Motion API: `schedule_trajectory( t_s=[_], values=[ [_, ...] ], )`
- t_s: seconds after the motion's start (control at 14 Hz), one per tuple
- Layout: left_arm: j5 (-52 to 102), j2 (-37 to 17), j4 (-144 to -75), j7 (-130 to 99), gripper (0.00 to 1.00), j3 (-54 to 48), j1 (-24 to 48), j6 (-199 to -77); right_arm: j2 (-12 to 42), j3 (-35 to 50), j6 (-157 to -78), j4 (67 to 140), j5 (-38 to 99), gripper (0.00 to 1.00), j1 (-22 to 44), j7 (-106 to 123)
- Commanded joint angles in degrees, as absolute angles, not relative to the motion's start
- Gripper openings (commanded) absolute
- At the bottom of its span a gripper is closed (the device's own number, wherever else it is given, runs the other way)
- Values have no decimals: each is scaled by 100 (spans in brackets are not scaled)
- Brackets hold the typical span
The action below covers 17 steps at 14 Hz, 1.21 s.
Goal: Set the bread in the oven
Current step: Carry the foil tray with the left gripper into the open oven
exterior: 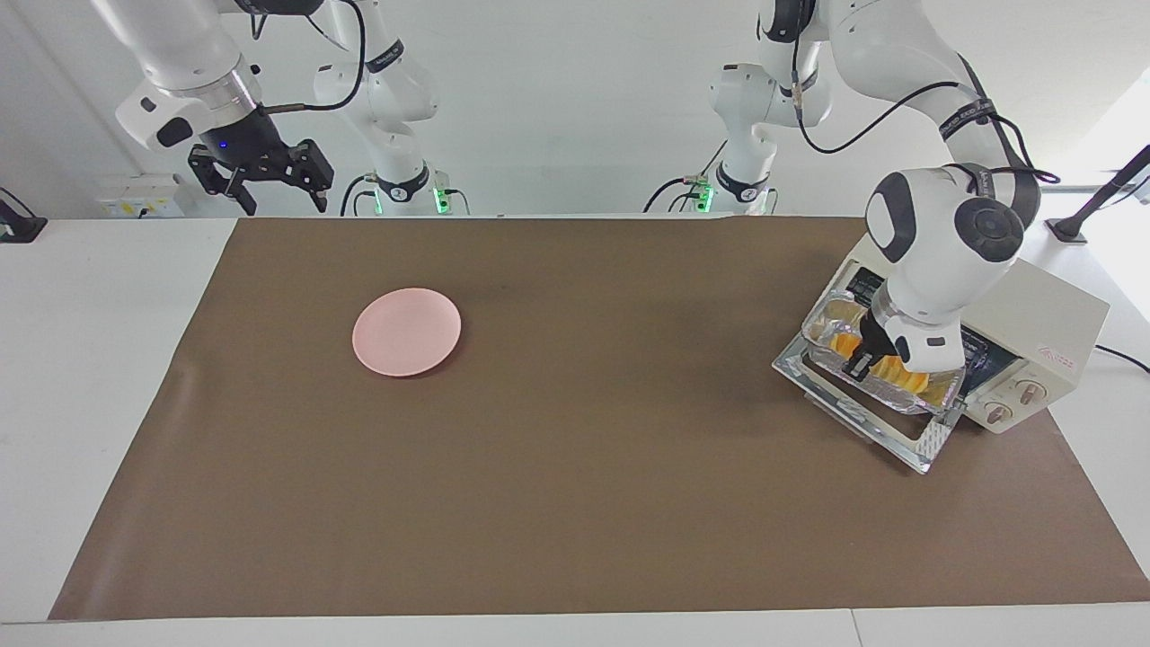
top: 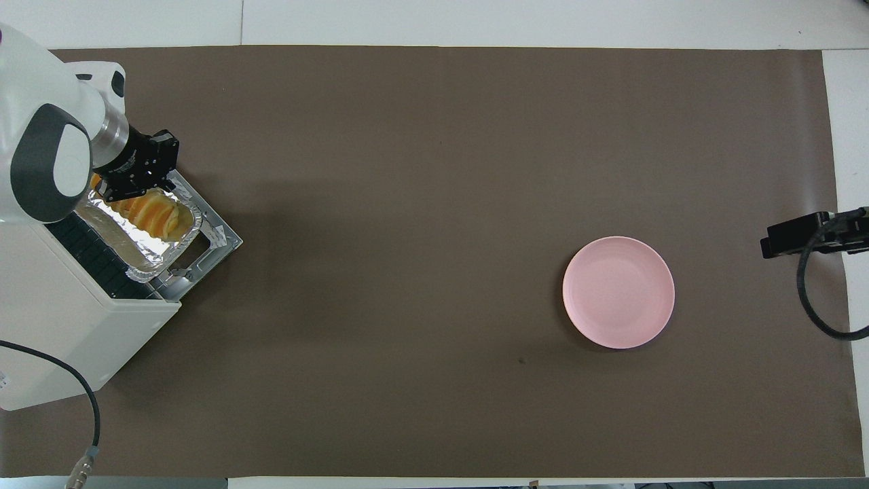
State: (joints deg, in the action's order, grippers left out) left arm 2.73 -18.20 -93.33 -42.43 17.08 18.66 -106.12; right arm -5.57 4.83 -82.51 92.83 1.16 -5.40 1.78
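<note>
The golden ridged bread (exterior: 903, 376) lies in a crinkled silver foil tray (exterior: 822, 328). The tray sits half in the mouth of the cream-white oven (exterior: 1051, 323) and half over its dropped-down door (exterior: 898, 431), at the left arm's end of the table. My left gripper (exterior: 862, 361) is down at the tray's rim, right over the bread. In the overhead view, the left gripper (top: 134, 185) covers one end of the bread (top: 153, 210) in the tray (top: 156, 261), in front of the oven (top: 75, 319). My right gripper (exterior: 280, 199) waits open and empty, raised at the right arm's end.
An empty round pink plate (exterior: 406, 332) lies on the brown mat (exterior: 575, 503) toward the right arm's end; it also shows in the overhead view (top: 618, 292). The oven's power cable (top: 81, 407) trails off beside it, toward the left arm's end of the table.
</note>
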Motion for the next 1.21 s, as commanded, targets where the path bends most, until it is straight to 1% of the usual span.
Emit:
schedule_trajectory(
  t_s=[0.0,0.5,0.64,1.14],
  values=[
    [-191,-1732,-9483,-3808,0,1688,1662,-10653,-650,510,-8183,9334,193,100,-606,343],
    [-352,-1407,-10203,-3814,0,1696,1591,-10635,-650,510,-8183,9334,193,100,-615,343],
    [-369,-1397,-10213,-3797,0,1705,1477,-10539,-650,510,-8174,9334,193,100,-615,343],
    [-448,-1336,-10257,-3779,0,1731,1433,-10222,-650,510,-8174,9334,193,100,-607,334]
  ],
)
